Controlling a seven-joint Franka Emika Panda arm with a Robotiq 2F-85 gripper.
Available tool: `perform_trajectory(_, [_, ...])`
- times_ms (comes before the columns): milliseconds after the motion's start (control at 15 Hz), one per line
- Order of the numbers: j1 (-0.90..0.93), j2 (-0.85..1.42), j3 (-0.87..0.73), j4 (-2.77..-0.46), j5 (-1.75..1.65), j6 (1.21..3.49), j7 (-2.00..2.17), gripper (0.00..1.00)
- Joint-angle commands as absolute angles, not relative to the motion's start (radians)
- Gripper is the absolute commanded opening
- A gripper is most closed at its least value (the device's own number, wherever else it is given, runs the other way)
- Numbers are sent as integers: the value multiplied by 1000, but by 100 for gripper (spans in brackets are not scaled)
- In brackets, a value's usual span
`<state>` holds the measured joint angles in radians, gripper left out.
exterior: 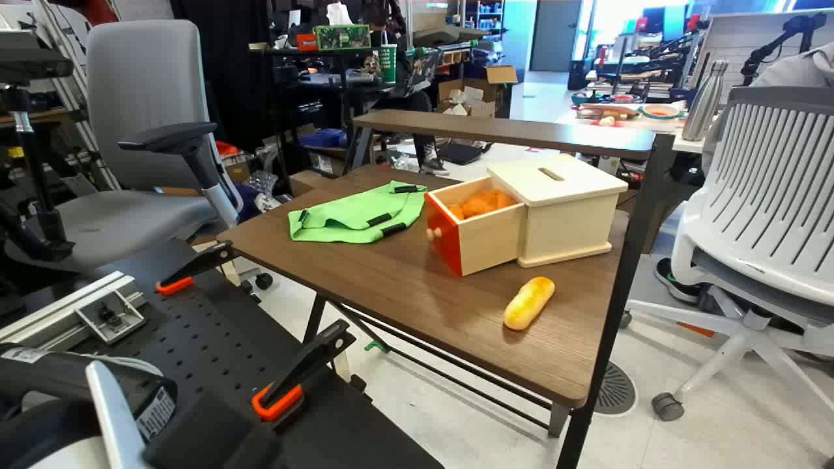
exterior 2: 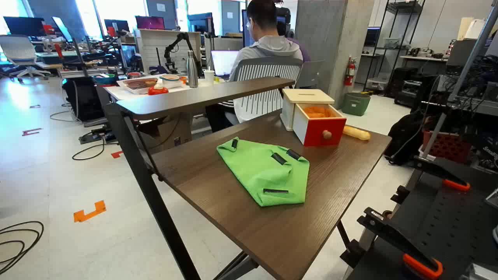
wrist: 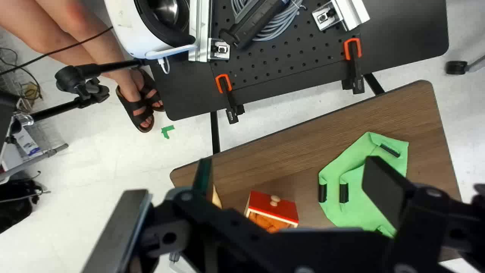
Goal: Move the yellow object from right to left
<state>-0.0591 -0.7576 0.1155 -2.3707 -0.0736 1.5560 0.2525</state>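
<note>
Found 1 yellow object (exterior: 529, 303) on brown table (exterior: 401, 280), near wooden box (exterior: 563, 225). Noted released gripper (wrist: 293, 180), clasping nothing. Expect light weight, slight give, smooth surface; grasp across middle gently.

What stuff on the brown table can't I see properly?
Yellow object: in an exterior view, the drawer hides one end; in the wrist view, the pincer covers most of it.
Drawer bottom: orange filling covers it in both exterior views.
Box lid: hidden behind the pincer in the wrist view.
Anything under the green cloth: the cloth covers it in every view.
</note>
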Motion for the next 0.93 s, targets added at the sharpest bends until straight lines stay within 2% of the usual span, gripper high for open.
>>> perform_trajectory(0, [-51,-756,110,-2367,-78,1553,257,100])
perform_trajectory(267, [-48,-712,70,-2367,-84,1639,192,100])
perform_trajectory(867, [-84,-474,-56,-2353,-76,2000,101,100])
